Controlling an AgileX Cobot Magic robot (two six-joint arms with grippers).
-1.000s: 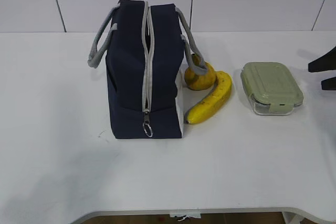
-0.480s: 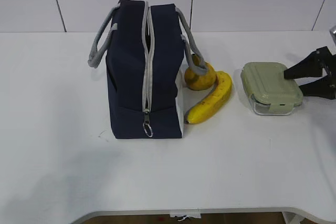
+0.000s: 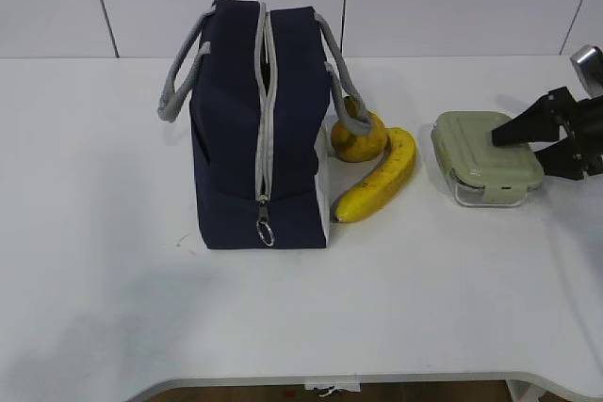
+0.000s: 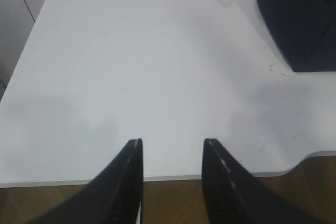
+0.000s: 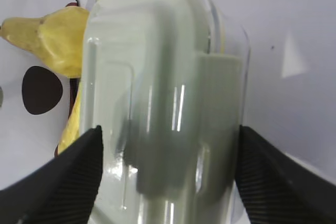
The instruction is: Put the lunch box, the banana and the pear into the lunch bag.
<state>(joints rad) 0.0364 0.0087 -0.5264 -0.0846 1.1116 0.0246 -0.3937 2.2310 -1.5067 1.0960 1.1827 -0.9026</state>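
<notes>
At frame right, right gripper (image 3: 528,145) has advanced over lunch box (image 3: 485,154), fingers wide, straddling, empty; left gripper (image 4: 172,148) idles part-open.

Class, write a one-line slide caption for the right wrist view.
Open right gripper straddling the green-lidded lunch box, banana and pear beyond.

The right hand (image 3: 516,151) is matte black, with two wedge-shaped fingers (image 3: 528,126) tapering to narrow tips, and a rounded silver-grey part of the wrist (image 3: 588,63) shows at about 1 o'clock from them in the exterior view. In the right wrist view its fingers (image 5: 68,174) are dark, blurred wedges. The left hand (image 4: 172,150) is black too, its two fingers (image 4: 128,174) straight, tapering and matte.
</notes>
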